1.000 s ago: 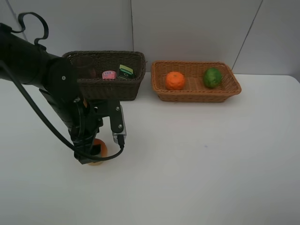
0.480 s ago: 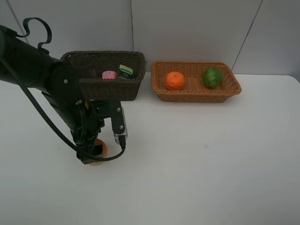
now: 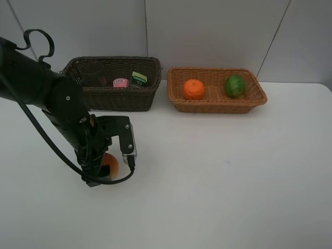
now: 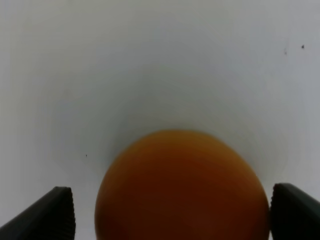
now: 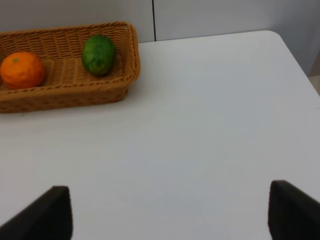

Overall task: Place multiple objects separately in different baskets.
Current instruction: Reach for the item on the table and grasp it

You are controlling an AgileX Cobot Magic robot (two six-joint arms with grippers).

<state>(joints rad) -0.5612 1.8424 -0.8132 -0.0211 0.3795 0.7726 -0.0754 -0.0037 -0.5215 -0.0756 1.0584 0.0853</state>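
Note:
An orange-red round bun (image 3: 110,164) (image 4: 180,190) lies on the white table at the front left. My left gripper (image 3: 101,168) (image 4: 175,215) is lowered over it, open, with one finger on each side of the bun. The dark brown basket (image 3: 119,97) holds a purple cup (image 3: 94,75), a pink tube bottle (image 3: 120,82) and a dark green bottle (image 3: 139,79). The light tan basket (image 3: 218,107) (image 5: 65,97) holds an orange (image 3: 193,89) (image 5: 21,70) and a green lime-like fruit (image 3: 235,85) (image 5: 98,54). My right gripper (image 5: 170,212) is open over bare table, out of the exterior view.
Both baskets stand side by side against the back wall. The left arm's black cable (image 3: 36,36) loops up beside the dark basket. White table (image 3: 233,176) stretches across the middle and right, with its right edge (image 5: 300,65) visible in the right wrist view.
The left arm has shifted a little left and toward the front, uncovering the dark basket's left end. The bun has stayed where it was.

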